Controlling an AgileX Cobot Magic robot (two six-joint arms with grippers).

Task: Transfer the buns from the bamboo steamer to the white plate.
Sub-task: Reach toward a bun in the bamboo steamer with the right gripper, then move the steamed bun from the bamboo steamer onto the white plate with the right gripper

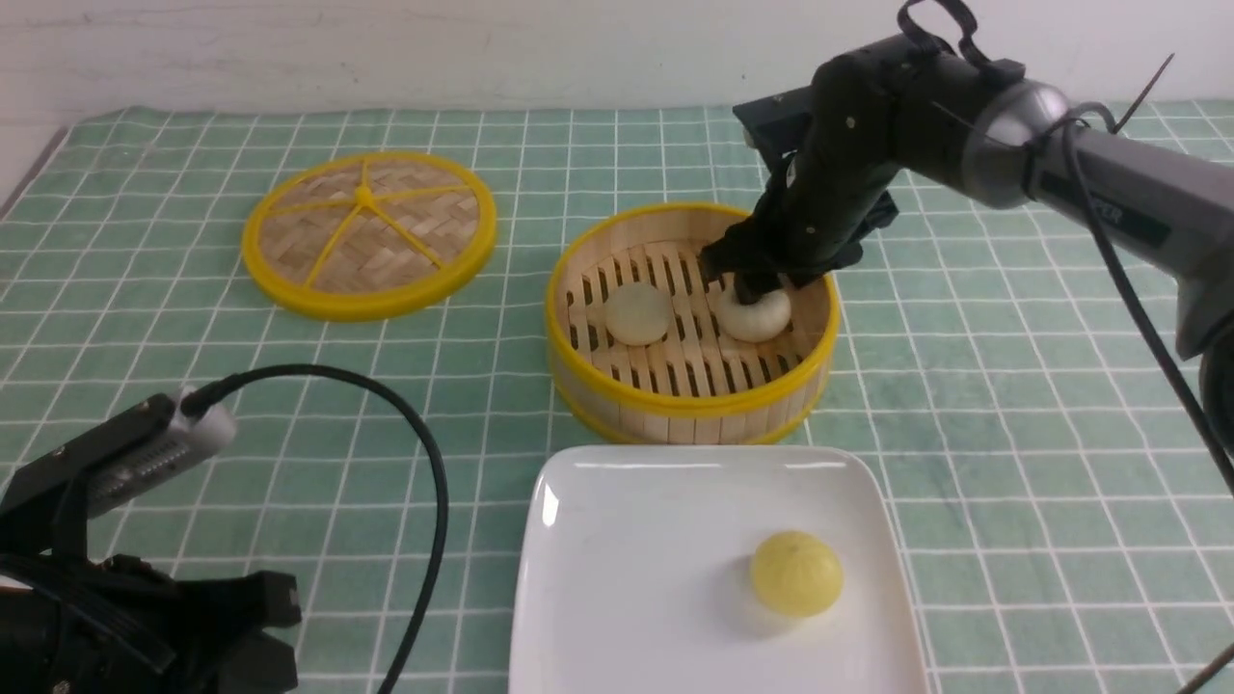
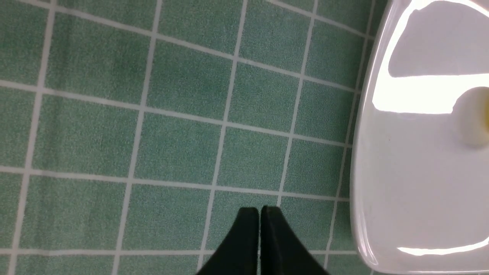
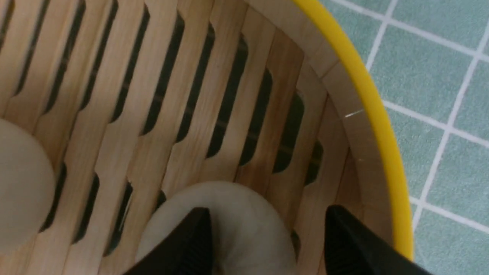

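Two off-white buns lie in the bamboo steamer [image 1: 675, 405]: one on the left [image 1: 637, 312] and one on the right [image 1: 757, 313]. My right gripper [image 1: 762, 280] reaches down inside the steamer and stands open over the right bun [image 3: 248, 202]. One fingertip [image 3: 200, 221] rests on top of that bun, the other is beside it near the steamer wall [image 3: 366, 95]. The left bun [image 3: 19, 183] lies apart. The white plate [image 1: 627, 540] sits in front of the steamer. My left gripper [image 2: 260, 210] hangs shut and empty over the cloth beside the plate [image 2: 401, 183].
A bright yellow bun [image 1: 796, 573] rests on the plate's right half and also shows in the left wrist view [image 2: 475, 116]. The woven yellow-rimmed lid [image 1: 368, 231] lies flat at the back left. A black cable [image 1: 424, 453] loops from the left arm across the green checked cloth.
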